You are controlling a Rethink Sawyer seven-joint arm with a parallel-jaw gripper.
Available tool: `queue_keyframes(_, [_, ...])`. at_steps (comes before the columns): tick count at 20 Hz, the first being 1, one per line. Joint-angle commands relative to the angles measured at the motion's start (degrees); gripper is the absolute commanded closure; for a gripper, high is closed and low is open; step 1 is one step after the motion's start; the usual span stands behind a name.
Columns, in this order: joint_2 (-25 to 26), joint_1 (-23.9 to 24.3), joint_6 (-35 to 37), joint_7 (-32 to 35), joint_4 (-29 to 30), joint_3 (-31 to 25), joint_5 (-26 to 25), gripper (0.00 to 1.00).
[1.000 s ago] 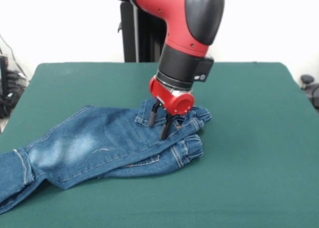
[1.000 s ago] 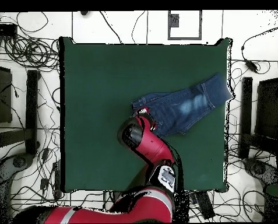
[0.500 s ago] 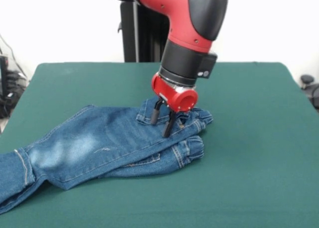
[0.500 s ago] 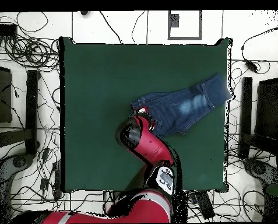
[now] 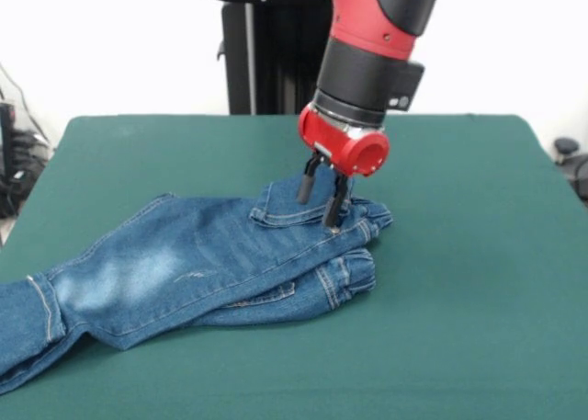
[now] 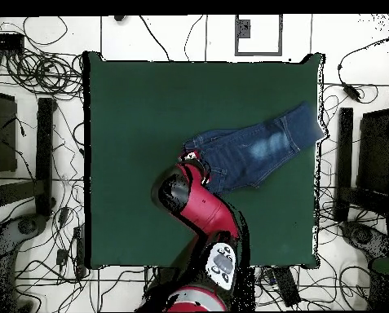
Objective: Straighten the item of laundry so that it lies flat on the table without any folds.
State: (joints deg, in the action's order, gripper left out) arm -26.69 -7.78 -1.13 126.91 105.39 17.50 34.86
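Observation:
The small blue denim jeans (image 5: 184, 268) lie on the dark green table (image 5: 459, 255), folded lengthwise with one half on the other. The waist end is near the table's middle, and the legs run to the picture's lower left and past its edge. My gripper (image 5: 319, 211) hangs over the waist end with its two black fingers (image 5: 305, 188) apart. The nearer fingertip is at the waistband; nothing is held. In the overhead view the jeans (image 6: 254, 152) reach the table's (image 6: 148, 98) right edge, and my gripper (image 6: 194, 156) is at their left end.
The robot's black pedestal (image 5: 262, 62) stands behind the table's far edge. Cables and stands (image 6: 34, 130) lie on the floor round the table in the overhead view. Bare green top lies right of the jeans in the front view.
My gripper has moved right and lifted a little along the waistband, from the inner waist towards its right end. The jeans have hardly shifted.

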Motion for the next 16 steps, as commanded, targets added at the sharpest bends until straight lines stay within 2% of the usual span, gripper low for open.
queue_keyframes(1, [0.9, -0.9, 6.3, 9.6, 3.1, -3.5, 0.1, 0.00])
queue_keyframes(8, [1.7, 0.6, 3.2, 9.7, 3.6, -5.5, -0.7, 0.00])
queue_keyframes(16, [2.2, 4.0, -2.6, 10.3, 6.0, -9.0, -4.0, 0.00])
